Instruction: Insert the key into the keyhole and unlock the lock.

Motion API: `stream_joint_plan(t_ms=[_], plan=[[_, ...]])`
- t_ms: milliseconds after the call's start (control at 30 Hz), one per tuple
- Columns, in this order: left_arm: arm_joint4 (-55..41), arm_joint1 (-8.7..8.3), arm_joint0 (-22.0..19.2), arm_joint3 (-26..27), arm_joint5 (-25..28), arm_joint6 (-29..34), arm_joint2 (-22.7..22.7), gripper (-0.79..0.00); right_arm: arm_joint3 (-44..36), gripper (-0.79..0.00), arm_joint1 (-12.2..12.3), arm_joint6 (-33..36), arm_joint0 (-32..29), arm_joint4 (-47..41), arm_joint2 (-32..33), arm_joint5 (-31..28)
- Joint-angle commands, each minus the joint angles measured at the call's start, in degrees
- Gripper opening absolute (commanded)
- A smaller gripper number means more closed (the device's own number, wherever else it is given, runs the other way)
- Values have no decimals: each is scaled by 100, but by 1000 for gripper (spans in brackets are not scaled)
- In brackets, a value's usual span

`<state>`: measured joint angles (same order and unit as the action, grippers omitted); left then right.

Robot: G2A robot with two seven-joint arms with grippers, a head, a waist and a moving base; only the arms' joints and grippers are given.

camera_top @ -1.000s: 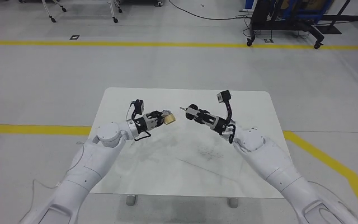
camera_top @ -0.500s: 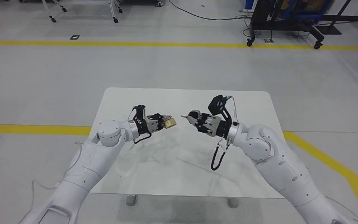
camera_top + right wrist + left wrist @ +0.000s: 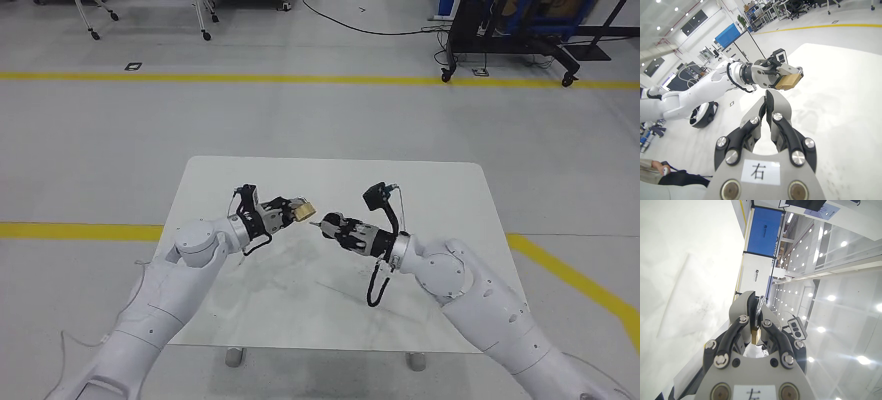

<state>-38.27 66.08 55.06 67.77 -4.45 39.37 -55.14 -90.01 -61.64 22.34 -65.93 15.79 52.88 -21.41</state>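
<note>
Left hand (image 3: 288,211) clamped on padlock (image 3: 789,81), aloft over surface (image 3: 440,190). Right hand (image 3: 330,226) pinched together on key (image 3: 318,224); lock sits near, at its 10 o'clock. Your judgement: both rigid, slick metal, key thin; grip its bow.

left pincer (image 3: 288,211): clamped, aloft | right pincer (image 3: 766,97): seemingly pressed together, facing left pincer

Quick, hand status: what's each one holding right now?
Left hand: closed on the brass lock.
Right hand: closed on the key, whose tip sticks out toward the lock.
</note>
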Motion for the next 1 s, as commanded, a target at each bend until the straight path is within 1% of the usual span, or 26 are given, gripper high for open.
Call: stream_joint_plan(t_ms=[0,167,333,433,600,800,967], plan=[[63,6,41,43,97,-105,-26,-785,26,-785,-46,-129,-18,-212,-52,175],[373,20,173,258,367,-474,-51,-785,101,-785,-130,-180,-32,-608,-126,479],[521,39,289,418,421,-639,-64,-785,363,-785,-234,-349,69,-873,-215,605],[601,48,332,464,463,-721,-90,-785,493,-785,-293,-527,63,-1129,-231,461],[679,66,363,517,434,-746,-122,-785,650,-785,-361,-781,44,-1171,-232,449],[674,74,411,540,492,-790,-260,-785,759,-785,-437,-772,80,-1178,-291,456],[703,69,486,590,556,-828,-393,-785,822,-785,-481,-650,42,-1406,-278,167]])
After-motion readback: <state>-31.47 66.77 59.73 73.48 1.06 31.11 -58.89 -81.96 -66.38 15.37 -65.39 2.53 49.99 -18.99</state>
